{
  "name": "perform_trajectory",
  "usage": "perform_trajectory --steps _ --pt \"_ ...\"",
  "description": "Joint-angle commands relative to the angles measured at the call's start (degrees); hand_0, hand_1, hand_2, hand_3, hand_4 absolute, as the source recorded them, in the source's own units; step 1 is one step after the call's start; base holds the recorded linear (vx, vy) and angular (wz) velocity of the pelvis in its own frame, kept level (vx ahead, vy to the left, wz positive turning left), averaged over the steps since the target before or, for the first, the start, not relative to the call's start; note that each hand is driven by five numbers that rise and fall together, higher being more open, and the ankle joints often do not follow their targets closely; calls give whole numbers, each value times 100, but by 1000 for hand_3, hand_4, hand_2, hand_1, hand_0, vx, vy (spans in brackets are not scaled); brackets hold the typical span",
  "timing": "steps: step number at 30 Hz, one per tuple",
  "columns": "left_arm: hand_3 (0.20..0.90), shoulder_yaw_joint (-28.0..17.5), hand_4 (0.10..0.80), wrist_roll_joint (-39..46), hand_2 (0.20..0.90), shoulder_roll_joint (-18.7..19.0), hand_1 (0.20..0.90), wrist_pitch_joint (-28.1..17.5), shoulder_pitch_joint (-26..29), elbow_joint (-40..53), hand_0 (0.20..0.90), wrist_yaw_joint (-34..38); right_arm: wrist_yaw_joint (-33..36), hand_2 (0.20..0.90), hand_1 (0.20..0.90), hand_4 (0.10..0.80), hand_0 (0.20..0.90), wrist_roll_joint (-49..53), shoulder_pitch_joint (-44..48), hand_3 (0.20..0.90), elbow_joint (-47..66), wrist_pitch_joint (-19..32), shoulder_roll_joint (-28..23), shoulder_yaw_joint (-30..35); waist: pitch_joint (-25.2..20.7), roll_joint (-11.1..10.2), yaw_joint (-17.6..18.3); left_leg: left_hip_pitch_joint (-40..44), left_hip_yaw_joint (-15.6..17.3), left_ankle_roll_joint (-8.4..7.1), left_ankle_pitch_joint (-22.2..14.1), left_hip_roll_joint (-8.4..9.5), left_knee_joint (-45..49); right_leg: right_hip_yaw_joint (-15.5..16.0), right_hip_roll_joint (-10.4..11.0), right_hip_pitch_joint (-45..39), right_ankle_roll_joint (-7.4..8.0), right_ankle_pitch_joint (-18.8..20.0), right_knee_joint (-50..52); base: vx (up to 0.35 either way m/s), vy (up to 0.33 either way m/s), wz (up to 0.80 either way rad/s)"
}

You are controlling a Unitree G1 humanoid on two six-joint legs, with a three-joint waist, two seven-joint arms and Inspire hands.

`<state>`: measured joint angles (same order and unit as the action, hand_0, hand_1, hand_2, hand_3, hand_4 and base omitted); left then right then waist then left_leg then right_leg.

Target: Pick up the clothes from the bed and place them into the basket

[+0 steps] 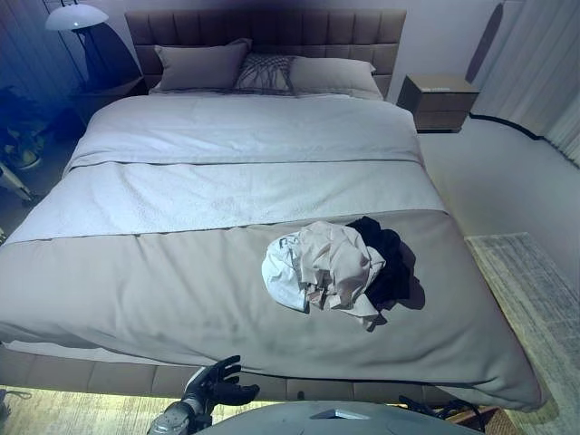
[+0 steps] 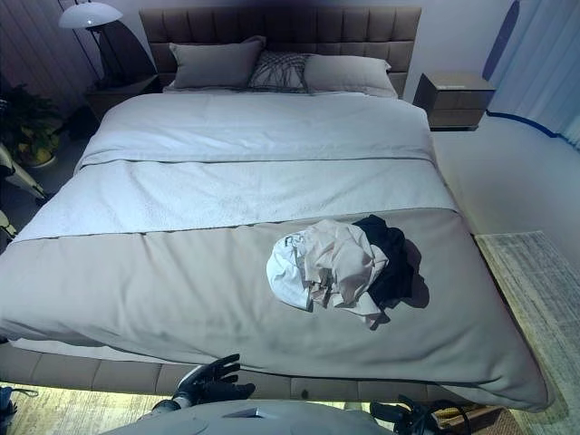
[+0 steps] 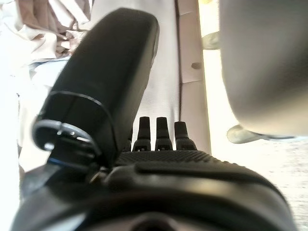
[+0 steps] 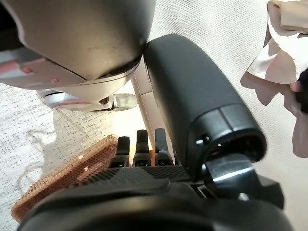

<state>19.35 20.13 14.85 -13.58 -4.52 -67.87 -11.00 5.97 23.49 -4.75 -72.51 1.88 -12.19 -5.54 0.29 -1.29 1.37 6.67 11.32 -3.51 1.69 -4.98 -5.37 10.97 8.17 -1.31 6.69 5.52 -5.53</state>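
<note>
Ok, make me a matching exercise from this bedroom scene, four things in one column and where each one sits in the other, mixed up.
Things:
1. pile of clothes
2. wicker basket
3. nightstand
4. left hand

Places:
A. on the floor near the foot of the bed
B. beside the headboard, against the wall
C. on the grey cover, near the bed's foot
D. low, in front of the bed's foot edge

Pairs: 1-C, 2-A, 3-B, 4-D
</note>
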Motion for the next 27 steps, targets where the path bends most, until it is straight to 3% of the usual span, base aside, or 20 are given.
perform_trajectory --steps 1,8,13,23,27 --pt "900 -51 800 -150 900 -47 900 -77 340 -68 900 48 15 900 900 800 900 -71 230 900 -148 215 -37 -229 243 129 5 -104 -174 156 -1 209 90 130 -221 -291 -99 -273 484 0 0 0" --pt "900 -147 800 -122 900 -79 900 281 322 -214 900 64 197 900 900 800 900 243 248 900 -190 453 -45 -64 172 113 -8 -48 -149 182 -38 233 83 144 -212 -341 -80 -256 451 23 3 -4" --pt "900 -256 800 -276 900 -77 900 610 268 -372 900 359 467 900 900 800 900 693 264 900 -44 992 -127 235 141 39 -39 -9 -148 197 -61 245 80 160 -225 -381 -66 -218 408 26 -31 -2" --pt "900 -339 800 -487 900 284 900 384 -52 -93 900 458 988 900 900 800 900 859 229 900 1000 1228 -754 936 166 -53 -109 -27 -169 214 -79 259 37 189 -233 -355 -17 -139 346 45 -56 0" --pt "900 -333 800 -464 900 453 900 336 -134 -19 900 419 847 900 900 800 900 890 316 900 1014 1160 -1137 1189 222 -51 -158 -89 -180 230 -73 273 45 216 -208 -276 1 -151 412 74 -65 2"
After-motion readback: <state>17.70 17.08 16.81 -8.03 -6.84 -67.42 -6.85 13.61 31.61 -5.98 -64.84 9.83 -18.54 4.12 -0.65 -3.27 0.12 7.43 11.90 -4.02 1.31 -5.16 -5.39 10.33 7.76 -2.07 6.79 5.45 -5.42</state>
